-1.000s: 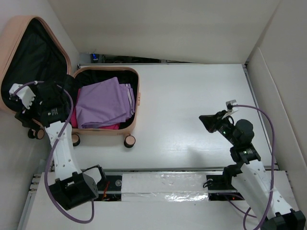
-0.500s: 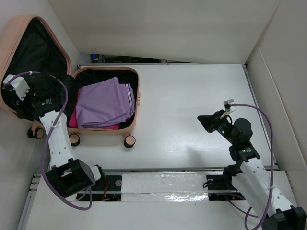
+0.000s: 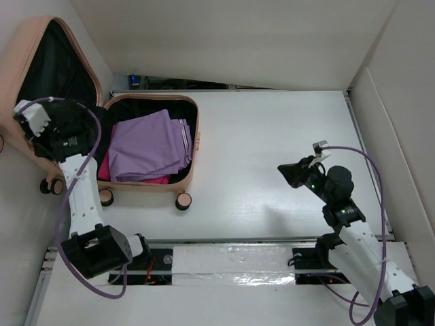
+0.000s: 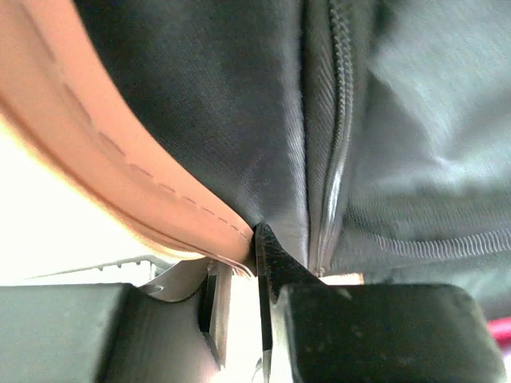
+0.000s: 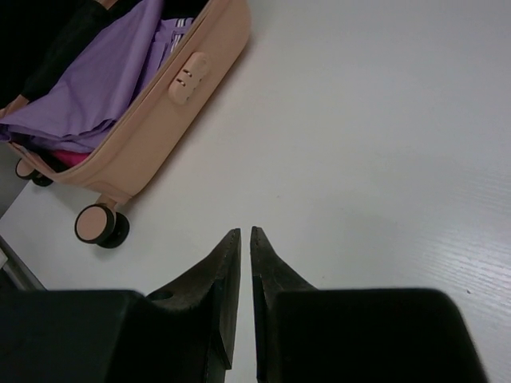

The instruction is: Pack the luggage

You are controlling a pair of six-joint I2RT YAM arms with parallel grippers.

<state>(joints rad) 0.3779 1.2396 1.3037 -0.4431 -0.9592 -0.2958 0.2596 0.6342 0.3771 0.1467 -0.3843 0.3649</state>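
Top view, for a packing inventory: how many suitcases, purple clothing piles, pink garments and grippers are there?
luggage: 1
purple clothing pile: 1
pink garment: 1
grippers, the left gripper and the right gripper: 2
Total: 5

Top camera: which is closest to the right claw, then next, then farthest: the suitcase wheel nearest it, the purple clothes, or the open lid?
From the right claw:
1. Wheel, at the near right corner of the luggage.
2. Purple clothes, inside the luggage.
3. Open lid, far left.
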